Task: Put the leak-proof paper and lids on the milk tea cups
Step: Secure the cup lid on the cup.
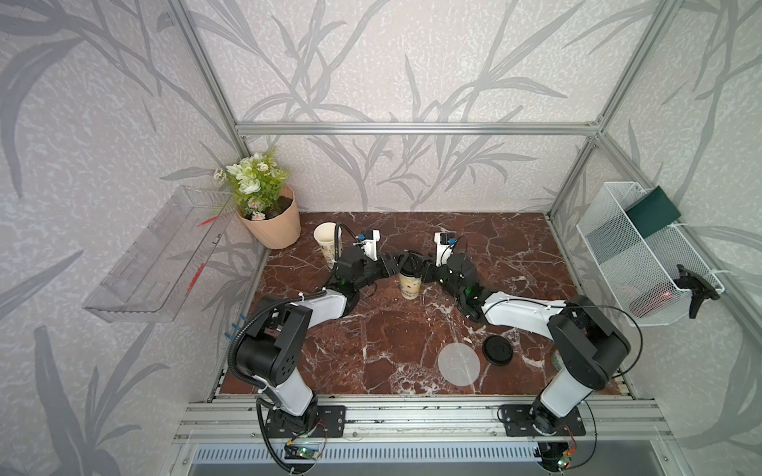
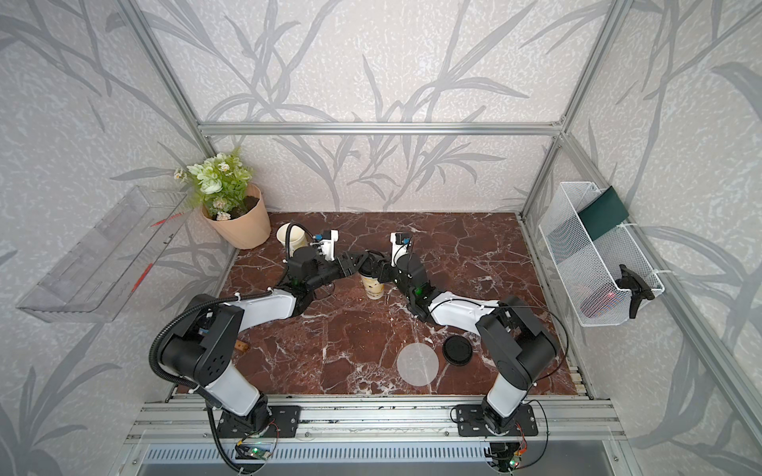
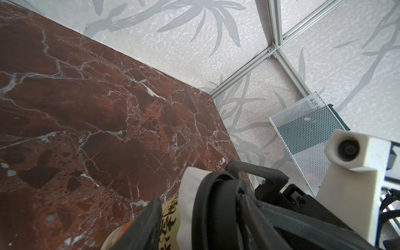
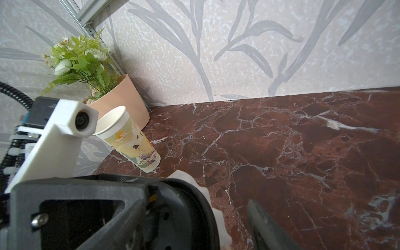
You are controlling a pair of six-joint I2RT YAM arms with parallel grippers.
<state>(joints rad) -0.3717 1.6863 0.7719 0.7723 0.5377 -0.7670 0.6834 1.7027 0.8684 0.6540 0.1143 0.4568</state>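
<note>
Capped cup: the milk tea cup stands upright just toward 12 o'clock from the middle of the marble table.
Draped paper: a leak-proof paper lies over this cup's mouth, its rim hanging down the wall, with a black lid on top of it.
Left gripper: the left gripper sits at the cup's 9 o'clock, level with the lid. One finger lies against the printed wall just below the paper. The other finger is hidden, so I cannot tell whether it grips.
Right gripper: the right gripper sits at the cup's 3 o'clock. Its visible finger stands clear of the paper's edge with bare marble between, so the jaws are apart.
Flat paper: the second leak-proof paper lies flat at the table's 5 o'clock, well apart from both grippers.
Loose lid: a black lid lies just beside it at its 2 o'clock.
Open cup: the other milk tea cup stands uncovered at 10 o'clock, next to the flower pot.
</note>
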